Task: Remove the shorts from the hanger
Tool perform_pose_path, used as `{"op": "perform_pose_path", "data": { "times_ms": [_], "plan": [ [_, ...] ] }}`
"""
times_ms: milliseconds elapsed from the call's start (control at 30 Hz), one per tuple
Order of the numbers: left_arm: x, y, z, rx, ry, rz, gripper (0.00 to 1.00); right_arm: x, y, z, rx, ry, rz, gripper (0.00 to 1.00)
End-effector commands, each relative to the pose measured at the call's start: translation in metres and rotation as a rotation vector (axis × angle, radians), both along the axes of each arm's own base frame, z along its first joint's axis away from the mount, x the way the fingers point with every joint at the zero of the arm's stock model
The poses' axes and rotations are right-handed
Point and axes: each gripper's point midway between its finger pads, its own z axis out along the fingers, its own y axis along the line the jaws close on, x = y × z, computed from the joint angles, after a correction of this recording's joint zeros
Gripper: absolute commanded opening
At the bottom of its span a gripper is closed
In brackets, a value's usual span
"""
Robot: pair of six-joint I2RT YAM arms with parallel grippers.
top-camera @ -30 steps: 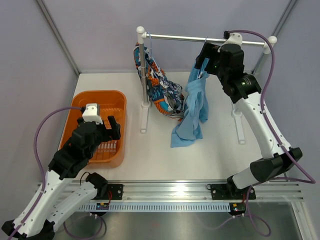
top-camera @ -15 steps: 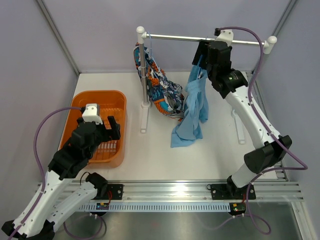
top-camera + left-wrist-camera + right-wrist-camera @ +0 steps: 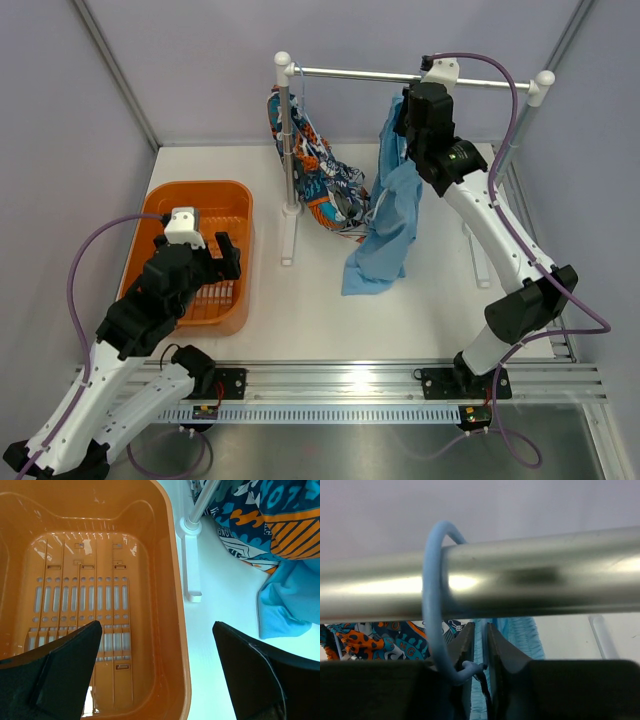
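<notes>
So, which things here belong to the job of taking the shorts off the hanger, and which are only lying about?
For the job: blue shorts, hanger, rail, right tool.

Only lying about: basket, printed shorts, left tool.

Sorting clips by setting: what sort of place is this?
Probably a lab test cell: plain grey walls, an aluminium base rail, a tabletop clothes rack beside an orange basket.

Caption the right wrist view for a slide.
Right gripper pinching the light blue hanger beneath the hook looped over the rail.
</notes>
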Motion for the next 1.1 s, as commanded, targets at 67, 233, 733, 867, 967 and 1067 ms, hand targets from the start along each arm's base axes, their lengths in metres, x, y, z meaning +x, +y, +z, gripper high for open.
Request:
{"op": "perform_pose_path", "data": {
  "times_ms": [67,233,733,867,967,1067],
  "plan": [
    [0.003,-0.001,0.01,0.001,-0.032,-0.005,0.99,-0.003,-0.007,0.017,0.009,-0.052,-0.046,0.13],
    [0.004,-0.001,0.01,0.001,-0.032,-0.005,0.99,-0.009,-0.013,0.022,0.001,-0.061,-0.055,0.0],
    [0.005,-0.003,0.009,0.005,-0.026,-0.012,0.99,-0.052,-0.022,0.067,0.018,-0.108,0.02,0.0],
    [0.005,-0.003,0.011,0.002,-0.03,-0.012,0.99,-0.059,-0.023,0.071,0.015,-0.122,0.037,0.0],
    [0.005,-0.005,0.012,-0.001,-0.032,-0.021,0.99,-0.062,-0.022,0.076,0.014,-0.123,0.051,0.0],
    [0.006,-0.009,0.015,-0.012,-0.041,-0.037,0.99,-0.067,-0.023,0.071,0.012,-0.11,0.057,0.0]
  ]
}}
